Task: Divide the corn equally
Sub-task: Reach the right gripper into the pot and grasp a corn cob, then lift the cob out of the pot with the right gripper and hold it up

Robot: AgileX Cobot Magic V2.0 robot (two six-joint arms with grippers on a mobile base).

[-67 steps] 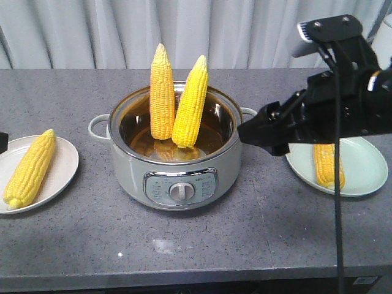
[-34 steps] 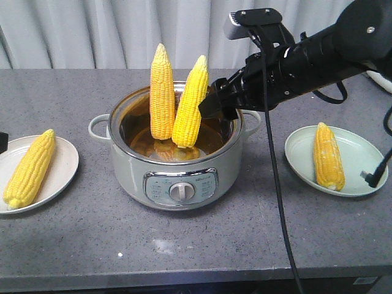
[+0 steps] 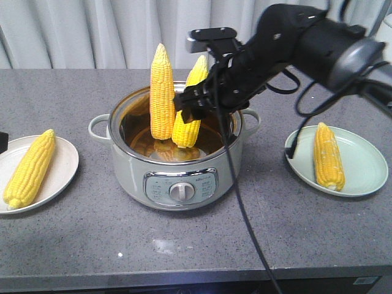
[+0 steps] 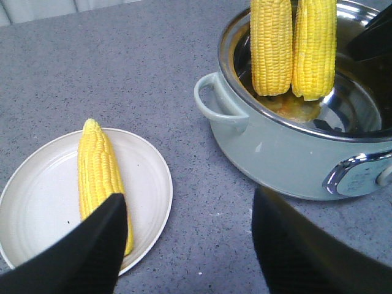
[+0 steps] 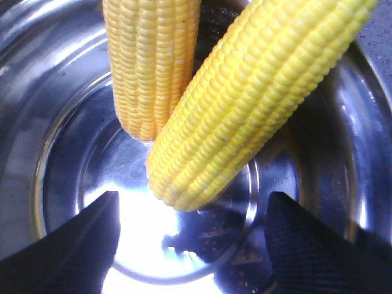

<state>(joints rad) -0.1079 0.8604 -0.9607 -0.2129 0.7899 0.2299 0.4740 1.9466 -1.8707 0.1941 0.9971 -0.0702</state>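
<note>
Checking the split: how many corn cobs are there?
4. The pot holds an upright cob and a leaning cob; a third cob lies on the white plate, a fourth cob on the green plate. None seems hidden.

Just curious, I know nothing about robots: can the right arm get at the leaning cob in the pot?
Probably yes. The right gripper is open at the pot, the leaning cob lined up between its fingers. Only the upright cob beside it crowds the space.
</note>
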